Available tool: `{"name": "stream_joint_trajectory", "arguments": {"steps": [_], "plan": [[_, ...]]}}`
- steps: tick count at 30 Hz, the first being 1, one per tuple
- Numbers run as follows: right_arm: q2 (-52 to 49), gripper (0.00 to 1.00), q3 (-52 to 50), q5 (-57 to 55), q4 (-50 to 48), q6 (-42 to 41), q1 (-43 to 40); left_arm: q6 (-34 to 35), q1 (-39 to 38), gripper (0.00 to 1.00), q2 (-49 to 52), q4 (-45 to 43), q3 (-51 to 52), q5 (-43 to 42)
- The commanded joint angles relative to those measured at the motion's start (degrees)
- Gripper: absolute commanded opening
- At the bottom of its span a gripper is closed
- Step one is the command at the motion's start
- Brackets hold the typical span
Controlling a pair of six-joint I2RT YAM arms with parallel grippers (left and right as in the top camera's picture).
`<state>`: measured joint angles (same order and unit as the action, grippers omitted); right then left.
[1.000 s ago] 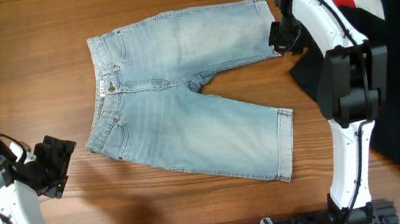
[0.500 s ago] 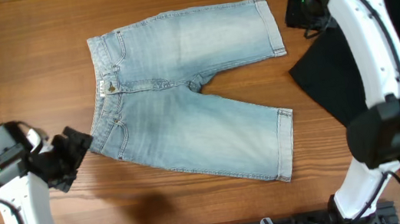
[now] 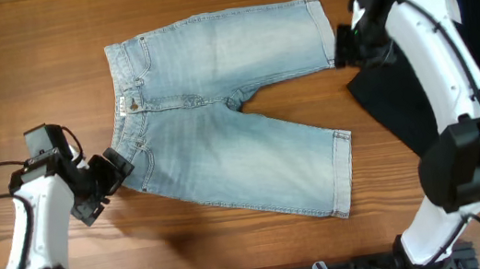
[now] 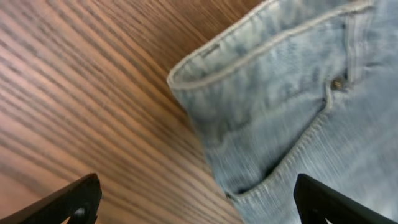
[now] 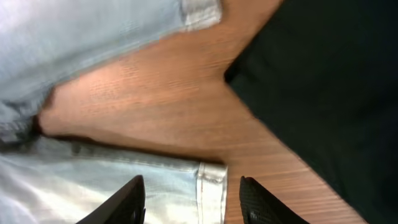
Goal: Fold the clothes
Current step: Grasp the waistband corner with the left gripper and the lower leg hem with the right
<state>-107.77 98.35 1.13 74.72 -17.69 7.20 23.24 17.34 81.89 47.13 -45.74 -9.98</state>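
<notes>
Left hand (image 3: 115, 170) spread beside denim shorts (image 3: 252, 156)

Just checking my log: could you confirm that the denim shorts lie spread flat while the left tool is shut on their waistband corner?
Not quite: the left wrist view shows the left tool wide open, gripping nothing. The denim shorts do lie spread flat.

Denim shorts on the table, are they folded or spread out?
Spread out. The denim shorts lie flat, both legs fully extended and apart, no layer doubled over.
</notes>
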Motion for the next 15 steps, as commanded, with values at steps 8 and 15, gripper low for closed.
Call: {"name": "stream_joint_trajectory", "arguments": {"steps": [8, 15], "plan": [[18.4, 0.49, -21.8, 4.1, -7.9, -0.5, 1.1, 0.7, -0.2, 0.87, 3.4, -8.5, -0.8, 3.6], [22.1, 0.49, -26.7, 4.1, -8.5, -2.0, 1.1, 0.7, -0.3, 0.71, 3.4, -8.8, -0.2, 3.6]]}}
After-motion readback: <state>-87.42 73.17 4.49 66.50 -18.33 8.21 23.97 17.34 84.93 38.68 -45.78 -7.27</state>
